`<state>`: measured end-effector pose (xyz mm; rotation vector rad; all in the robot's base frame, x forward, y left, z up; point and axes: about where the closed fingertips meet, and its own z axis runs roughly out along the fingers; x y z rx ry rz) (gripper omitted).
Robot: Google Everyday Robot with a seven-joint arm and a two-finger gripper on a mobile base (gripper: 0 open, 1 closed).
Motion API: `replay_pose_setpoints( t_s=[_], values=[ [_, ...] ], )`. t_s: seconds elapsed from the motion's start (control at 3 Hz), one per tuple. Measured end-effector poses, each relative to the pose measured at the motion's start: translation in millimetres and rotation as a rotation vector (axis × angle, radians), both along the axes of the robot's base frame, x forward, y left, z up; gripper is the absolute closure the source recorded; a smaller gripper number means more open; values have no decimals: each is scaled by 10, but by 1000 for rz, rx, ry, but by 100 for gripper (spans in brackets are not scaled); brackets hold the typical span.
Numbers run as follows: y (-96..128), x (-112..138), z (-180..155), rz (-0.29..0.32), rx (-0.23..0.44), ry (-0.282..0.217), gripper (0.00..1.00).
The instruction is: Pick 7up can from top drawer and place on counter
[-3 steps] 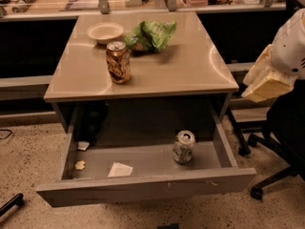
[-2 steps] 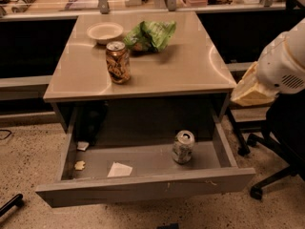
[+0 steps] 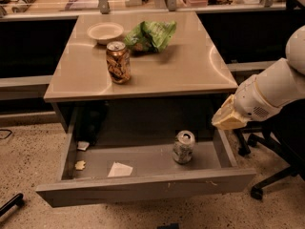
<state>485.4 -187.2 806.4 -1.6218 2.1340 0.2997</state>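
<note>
The 7up can (image 3: 183, 147), pale silvery with a pull-tab top, stands upright in the right half of the open top drawer (image 3: 143, 186). The drawer is pulled out below the glossy tan counter (image 3: 181, 66). My gripper (image 3: 228, 119), a pale yellowish end on a white arm, comes in from the right. It hangs over the drawer's right wall, just below the counter's front right corner. It is up and to the right of the can and apart from it, holding nothing that shows.
On the counter stand a brown-gold can (image 3: 118, 62), a white bowl (image 3: 105, 32) and a green bag (image 3: 152, 35). The drawer also holds a paper scrap (image 3: 120, 170) and small bits (image 3: 80, 165) at the left. An office chair base (image 3: 267, 178) stands at the right.
The arm has moved left and down, from beside the counter's right edge to the drawer's right wall, closer to the 7up can. Nothing else has moved.
</note>
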Motion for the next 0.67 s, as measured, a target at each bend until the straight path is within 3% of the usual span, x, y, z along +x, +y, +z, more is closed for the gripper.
replay_pose_setpoints(
  t_s=[0.33, 0.67],
  values=[
    [-5, -3, -26, 1, 2, 2, 100],
    [-20, 9, -291, 14, 40, -4, 100]
  ],
)
